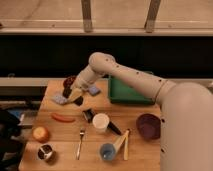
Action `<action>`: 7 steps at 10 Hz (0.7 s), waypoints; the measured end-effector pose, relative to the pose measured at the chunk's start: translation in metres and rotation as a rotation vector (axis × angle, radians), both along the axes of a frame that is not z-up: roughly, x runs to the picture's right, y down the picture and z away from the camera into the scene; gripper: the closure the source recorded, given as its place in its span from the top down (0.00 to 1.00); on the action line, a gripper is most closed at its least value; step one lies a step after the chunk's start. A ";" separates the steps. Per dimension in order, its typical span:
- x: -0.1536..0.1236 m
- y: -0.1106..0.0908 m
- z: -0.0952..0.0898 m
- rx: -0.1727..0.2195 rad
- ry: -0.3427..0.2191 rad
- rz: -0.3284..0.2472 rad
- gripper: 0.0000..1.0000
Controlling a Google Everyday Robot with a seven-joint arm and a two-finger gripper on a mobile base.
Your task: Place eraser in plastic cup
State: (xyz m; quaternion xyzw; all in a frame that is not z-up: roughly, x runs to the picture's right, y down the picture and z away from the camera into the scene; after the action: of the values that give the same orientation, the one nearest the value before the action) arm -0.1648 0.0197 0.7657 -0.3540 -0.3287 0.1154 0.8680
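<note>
Your hand (73, 95) hangs over the far left of the desk (61, 136); you cannot tell its grip. The eraser (114, 128) lies against the white cup (100, 121), near the plastic cup (106, 151).

Gripper (72, 95) far-left — white cup (101, 121) stands between it and plastic cup (106, 151).
</note>
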 end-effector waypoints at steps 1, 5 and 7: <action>0.001 0.003 -0.002 -0.003 -0.001 -0.013 0.06; 0.021 0.013 -0.018 -0.002 0.028 0.001 0.06; 0.036 0.022 -0.031 -0.007 0.053 0.037 0.06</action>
State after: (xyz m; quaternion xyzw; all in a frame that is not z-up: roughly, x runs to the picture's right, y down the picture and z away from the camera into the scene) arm -0.1283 0.0418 0.7347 -0.3476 -0.3115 0.1417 0.8730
